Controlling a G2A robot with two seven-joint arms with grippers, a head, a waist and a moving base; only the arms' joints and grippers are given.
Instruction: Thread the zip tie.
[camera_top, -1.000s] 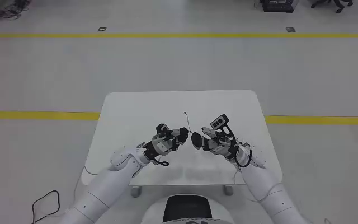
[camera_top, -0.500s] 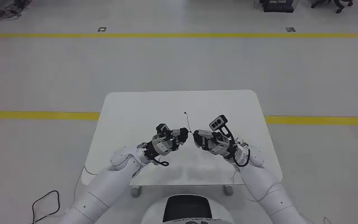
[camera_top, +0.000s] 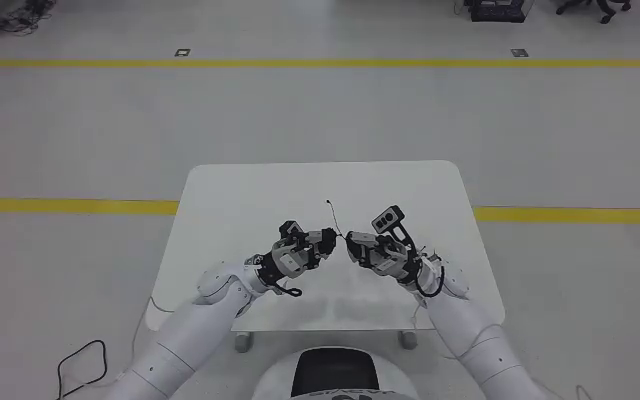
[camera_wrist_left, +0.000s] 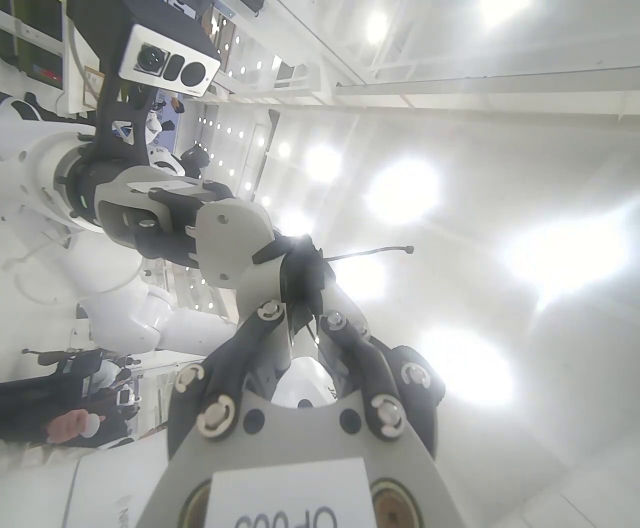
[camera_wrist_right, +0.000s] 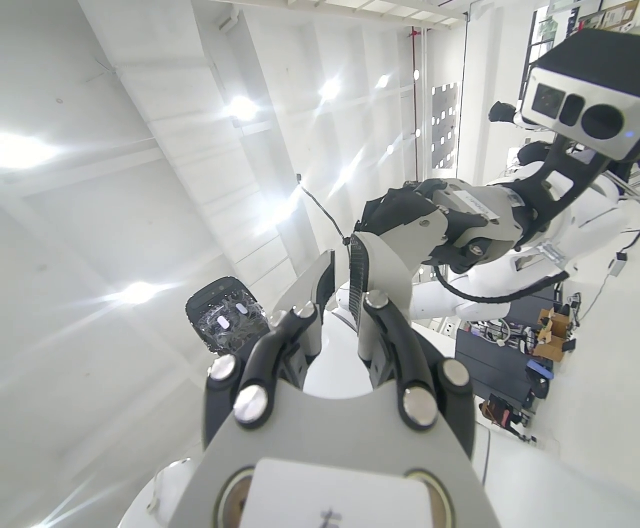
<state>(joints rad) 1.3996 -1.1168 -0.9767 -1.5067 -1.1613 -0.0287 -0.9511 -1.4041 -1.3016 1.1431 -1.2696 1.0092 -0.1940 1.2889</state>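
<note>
A thin black zip tie (camera_top: 331, 214) is held above the middle of the white table (camera_top: 240, 200), its small head at the free end pointing away from me. My left gripper (camera_top: 327, 240) is shut on the tie's lower part; in its own view the fingers (camera_wrist_left: 327, 320) close around the strap and the zip tie (camera_wrist_left: 370, 253) sticks out beyond them. My right gripper (camera_top: 349, 243) faces it tip to tip. In the right wrist view its fingers (camera_wrist_right: 360, 270) stand a narrow gap apart, with the zip tie (camera_wrist_right: 322, 212) just past their tips, held by the left gripper (camera_wrist_right: 357, 232).
Around the two grippers the tabletop carries no other objects. Yellow floor lines (camera_top: 90, 206) run past the table on both sides.
My right gripper has edged a little toward the left gripper. The tie's free end has shifted slightly. The left arm has stayed put.
</note>
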